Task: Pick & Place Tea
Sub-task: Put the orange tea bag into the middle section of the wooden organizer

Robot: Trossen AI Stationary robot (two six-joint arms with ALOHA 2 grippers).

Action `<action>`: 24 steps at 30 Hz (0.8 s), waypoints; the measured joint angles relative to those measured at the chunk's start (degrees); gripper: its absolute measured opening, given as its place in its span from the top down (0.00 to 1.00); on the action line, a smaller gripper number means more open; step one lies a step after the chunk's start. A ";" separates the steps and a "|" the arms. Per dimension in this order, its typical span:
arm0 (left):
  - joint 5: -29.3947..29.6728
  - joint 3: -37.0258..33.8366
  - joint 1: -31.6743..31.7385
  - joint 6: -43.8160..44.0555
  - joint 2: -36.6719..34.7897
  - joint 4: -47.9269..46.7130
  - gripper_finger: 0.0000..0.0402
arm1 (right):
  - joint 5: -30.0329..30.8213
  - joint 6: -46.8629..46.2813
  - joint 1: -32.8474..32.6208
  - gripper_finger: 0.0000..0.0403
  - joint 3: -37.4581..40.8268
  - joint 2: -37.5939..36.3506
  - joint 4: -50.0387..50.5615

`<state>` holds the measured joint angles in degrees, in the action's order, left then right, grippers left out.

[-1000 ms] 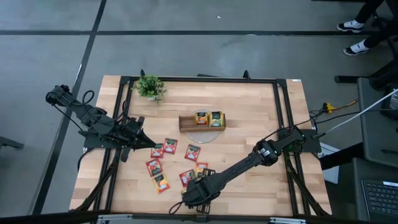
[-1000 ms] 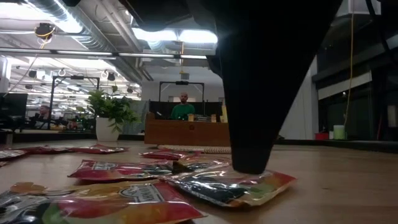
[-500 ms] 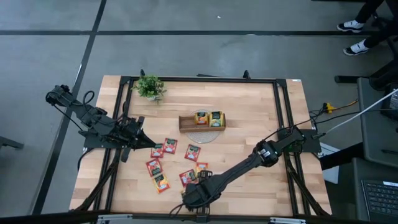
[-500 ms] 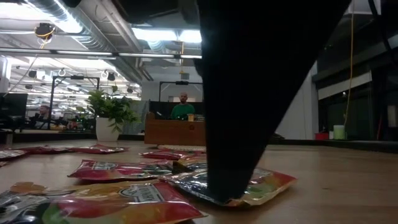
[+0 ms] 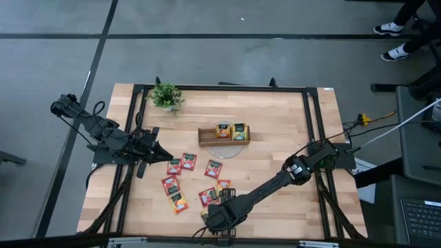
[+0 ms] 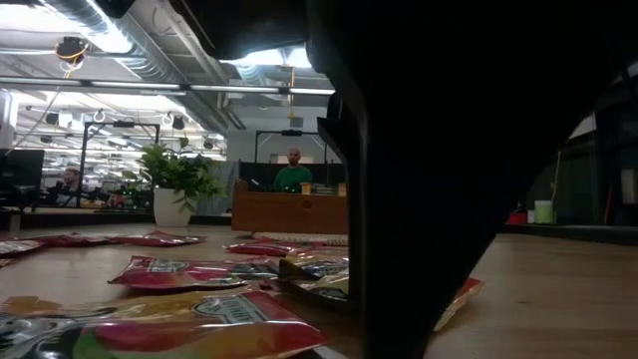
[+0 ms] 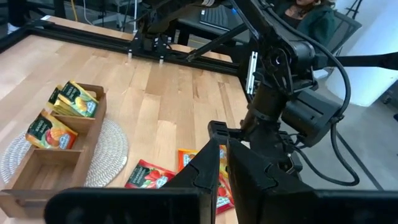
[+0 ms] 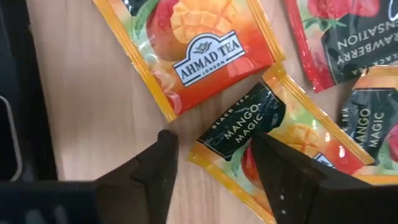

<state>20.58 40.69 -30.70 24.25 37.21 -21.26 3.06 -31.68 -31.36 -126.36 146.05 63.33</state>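
**Right gripper straddles the mango sachet's corner**

The counter (image 5: 275, 117) carries the wooden tray (image 5: 223, 134) mid-table with a few sachets already in it, and the loose tea lies scattered between the two arms, nearer the front edge. The right arm reaches right across to that scatter, and the right gripper (image 8: 211, 163) is down low over its near end; the left gripper (image 5: 165, 157) waits beside the far end of the scatter, fingers clenched on nothing.

So the right arm is plainly the nearer one. Its fingers (image 8: 155, 168) stand released, spread apart, and between them lies the corner of the mango sachet (image 8: 280, 140), flat on the wood. The sachet is square, so there's no real long axis to speak of; it sits turned diagonally to the fingers, one corner poking into the gap, the body running away from the wrist. A second orange sachet (image 8: 193, 46) lies just beside it, edges near touching.

My read: the closing needs to catch that corner alone, without dragging the neighbour.
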 joint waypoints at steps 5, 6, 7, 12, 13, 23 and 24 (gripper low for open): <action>0.00 0.00 0.02 0.00 0.02 -0.02 0.93 | 0.80 2.11 0.10 0.75 0.67 0.03 0.10; 0.02 0.00 0.04 0.00 0.00 0.02 0.93 | 1.20 2.85 0.08 0.82 0.69 0.06 0.23; 0.04 0.00 0.04 0.00 0.00 0.01 0.93 | 1.62 3.52 0.09 0.89 0.74 0.06 0.27; 0.25 0.00 0.04 0.00 0.02 -0.01 0.93 | 3.70 3.47 0.03 0.98 0.80 0.08 0.00; 0.45 0.00 0.03 0.00 0.02 0.00 0.93 | 3.73 3.49 0.05 0.98 0.80 0.08 0.00; 0.85 0.00 0.07 -1.01 0.02 0.00 0.93 | 3.97 2.09 0.03 0.99 0.87 0.08 -0.43; 0.85 0.00 0.07 -1.03 0.00 0.00 0.93 | 3.97 1.92 0.03 0.99 0.87 0.08 -0.56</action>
<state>21.43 40.69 -30.63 23.22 37.21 -21.26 7.03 -29.75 -31.33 -125.49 146.12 62.77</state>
